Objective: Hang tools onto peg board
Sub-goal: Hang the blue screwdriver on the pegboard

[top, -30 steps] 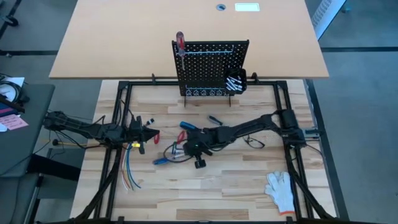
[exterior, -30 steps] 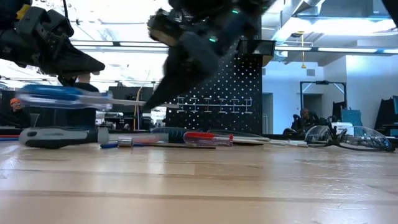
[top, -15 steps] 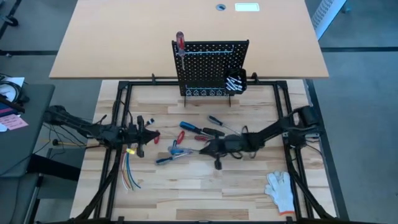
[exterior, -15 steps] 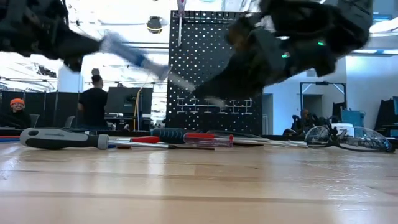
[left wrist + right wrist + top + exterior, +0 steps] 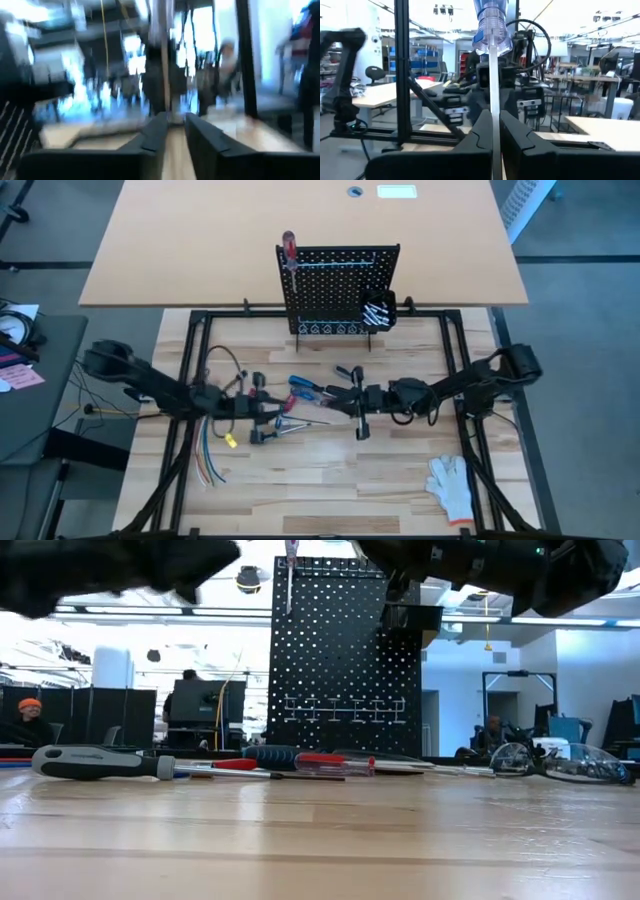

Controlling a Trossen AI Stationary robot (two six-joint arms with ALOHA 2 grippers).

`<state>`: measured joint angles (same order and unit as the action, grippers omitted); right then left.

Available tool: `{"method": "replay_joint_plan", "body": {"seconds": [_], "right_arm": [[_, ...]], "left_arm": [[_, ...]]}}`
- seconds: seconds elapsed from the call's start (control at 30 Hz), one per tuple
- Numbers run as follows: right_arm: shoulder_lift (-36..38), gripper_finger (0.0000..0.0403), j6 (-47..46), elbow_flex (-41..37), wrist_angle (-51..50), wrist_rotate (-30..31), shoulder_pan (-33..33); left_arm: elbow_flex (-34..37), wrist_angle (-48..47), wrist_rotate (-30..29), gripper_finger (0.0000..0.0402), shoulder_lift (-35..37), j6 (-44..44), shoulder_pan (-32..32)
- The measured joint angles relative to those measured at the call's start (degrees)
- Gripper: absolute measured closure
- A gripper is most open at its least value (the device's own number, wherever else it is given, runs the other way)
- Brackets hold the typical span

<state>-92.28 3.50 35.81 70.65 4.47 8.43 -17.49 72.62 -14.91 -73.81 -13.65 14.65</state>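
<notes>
Two arms in over the middle of the tabletop (image 5: 400, 480), tips close together.

Right gripper (image 5: 492, 117): clenched on the thin shaft of a blue-handled screwdriver (image 5: 490, 25), clear blue handle pointing away from the wrist toward the other arm. In high view, sits at (image 5: 350, 395), clear of the wood.

Left gripper (image 5: 172, 122): just beyond that handle, at (image 5: 265, 408) from above. Wrist view too smeared; cannot tell whether clenched or released.

Peg board (image 5: 340, 290): upright at the far edge of the tabletop, with a small black bin (image 5: 380, 311) low on its right holding silver bits. Red-handled screwdriver (image 5: 290, 248) hanging at the top left corner, handle poking above the panel.

On the surface:
- light butcher-block wood, black frame rails around it
- loose tools (image 5: 305, 385) lying flat between the arms and the board
- black-handled screwdriver (image 5: 95, 762) and red screwdriver (image 5: 335, 762) seen level in low view
- safety glasses (image 5: 560, 760) off to the right side
- white glove (image 5: 450, 485) at the near right corner
- coloured wires (image 5: 207, 465) near left

Beyond: a second plain tan table (image 5: 300, 220) behind the board, open workshop with bright ceiling lights, a person in an orange cap (image 5: 25, 710) far back.
</notes>
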Motion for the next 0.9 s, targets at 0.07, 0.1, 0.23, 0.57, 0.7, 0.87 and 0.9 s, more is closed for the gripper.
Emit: {"method": "replay_joint_plan", "body": {"seconds": [0.07,0.1,0.23,0.57,0.7,0.87,0.9], "right_arm": [[1.2,0.0388,0.1,-0.8,-0.2,-0.1,-0.4],[1.7,0.0388,0.5,-0.9,-0.1,-0.3,-0.4],[3.7,0.0387,2.1,-1.1,1.1,-1.6,0.1],[3.5,0.0386,3.2,-1.2,3.0,-1.7,2.1],[3.5,0.0386,2.6,-1.2,4.0,-1.5,2.1],[3.5,0.0386,3.0,-1.2,3.8,0.7,2.5],[3.5,0.0386,3.0,-1.2,3.8,1.3,2.8]], "left_arm": [[-4.8,4.8,2.6,0.0298,-5.4,-0.1,-1.8],[-7.1,5.2,3.6,0.0281,-7.9,-0.1,-2.6],[-16.3,4.3,4.7,0.023,-15.5,-0.2,-3.7],[-27.5,4.7,6.0,0.0236,-21.7,-1.6,-3.2],[-29.4,4.3,6.9,0.0259,-23.8,-1.7,-3.2],[-29.6,4.6,7.2,0.0306,-23.7,-1.7,-3.2],[-29.5,4.6,7.2,0.0317,-23.7,-1.7,-3.1]]}}
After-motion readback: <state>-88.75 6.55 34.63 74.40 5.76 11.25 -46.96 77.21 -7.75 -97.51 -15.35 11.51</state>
